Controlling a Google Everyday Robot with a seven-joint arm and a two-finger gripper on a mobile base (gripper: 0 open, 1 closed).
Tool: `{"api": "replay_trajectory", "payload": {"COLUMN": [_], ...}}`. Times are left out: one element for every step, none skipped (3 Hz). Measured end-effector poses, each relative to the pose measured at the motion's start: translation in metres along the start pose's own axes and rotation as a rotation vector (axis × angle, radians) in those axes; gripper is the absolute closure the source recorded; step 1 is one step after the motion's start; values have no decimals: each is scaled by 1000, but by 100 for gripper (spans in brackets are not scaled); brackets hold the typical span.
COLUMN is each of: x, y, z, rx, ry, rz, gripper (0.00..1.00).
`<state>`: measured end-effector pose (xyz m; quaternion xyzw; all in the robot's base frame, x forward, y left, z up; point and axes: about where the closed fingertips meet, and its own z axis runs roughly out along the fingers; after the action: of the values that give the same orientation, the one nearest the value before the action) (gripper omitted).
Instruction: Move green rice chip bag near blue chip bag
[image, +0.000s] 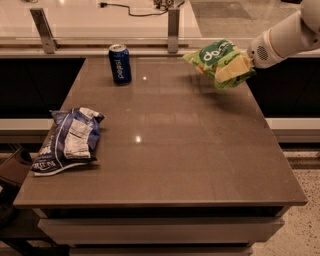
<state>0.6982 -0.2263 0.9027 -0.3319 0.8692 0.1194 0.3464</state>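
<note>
The green rice chip bag (216, 60) is light green with a dark green round logo. It hangs in the air above the table's far right part, held in my gripper (239, 69), which is shut on the bag's right end. The arm comes in from the upper right. The blue chip bag (69, 140), wrinkly dark blue with white patches, lies flat near the table's left edge, far from the green bag.
A blue soda can (120, 63) stands upright at the table's far left-centre. The brown table (170, 150) has its front edge low in view. A counter with metal posts (173, 25) runs behind the table.
</note>
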Motion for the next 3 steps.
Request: {"api": "replay_trajectory", "payload": {"x": [8, 19, 26], "y": [22, 49, 79], "z": [-25, -49, -61], "rx": [32, 36, 30], "ry": [51, 96, 139], "rz": [-36, -78, -120], "gripper": [100, 100, 100]}}
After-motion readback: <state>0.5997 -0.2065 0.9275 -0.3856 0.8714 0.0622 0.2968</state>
